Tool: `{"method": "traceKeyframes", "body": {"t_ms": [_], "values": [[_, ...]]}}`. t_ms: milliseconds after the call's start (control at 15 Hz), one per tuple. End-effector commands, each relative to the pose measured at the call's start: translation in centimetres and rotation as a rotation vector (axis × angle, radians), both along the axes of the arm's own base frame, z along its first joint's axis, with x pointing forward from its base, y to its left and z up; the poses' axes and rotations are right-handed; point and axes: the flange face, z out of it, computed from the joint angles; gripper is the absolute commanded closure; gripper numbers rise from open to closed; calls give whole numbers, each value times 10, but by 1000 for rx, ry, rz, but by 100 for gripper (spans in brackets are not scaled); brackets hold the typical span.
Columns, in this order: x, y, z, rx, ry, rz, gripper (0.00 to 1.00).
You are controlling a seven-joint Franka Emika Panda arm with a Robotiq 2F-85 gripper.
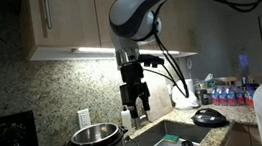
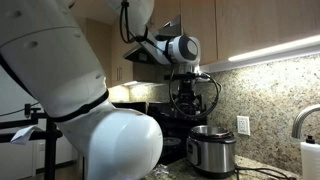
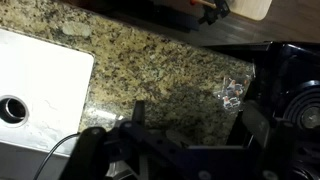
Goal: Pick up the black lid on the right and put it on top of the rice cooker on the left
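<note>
Nearest in an exterior view is the arm, a bulky white body that fills the foreground before it reaches up and over toward the wall. At its end the tool hangs in the air above the desk, pointing straight down and touching nothing.

The wrist view looks down on speckled granite past the tool. Its jaws are spread wide with only bare stone between them, so it holds nothing. The white sink lies just off to one side.

Beyond the tool, the cooker stands on the desk near the wall with its top open. In both exterior views it sits lower than the tool and a little to the side of it.

The lid lies flat on the desk past the sink, handle up and well apart from both tool and cooker.

Farthest back is an outlet in the granite wall, with lit cabinets above.
</note>
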Motion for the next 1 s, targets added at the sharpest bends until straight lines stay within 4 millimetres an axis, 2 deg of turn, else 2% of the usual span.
{"method": "traceKeyframes", "body": {"t_ms": [0,800,933], "values": [[0,0,0,0,1,0,0],[0,0,0,0,1,0,0],[-2,-1,-8,-15,-8,-37,0]]}}
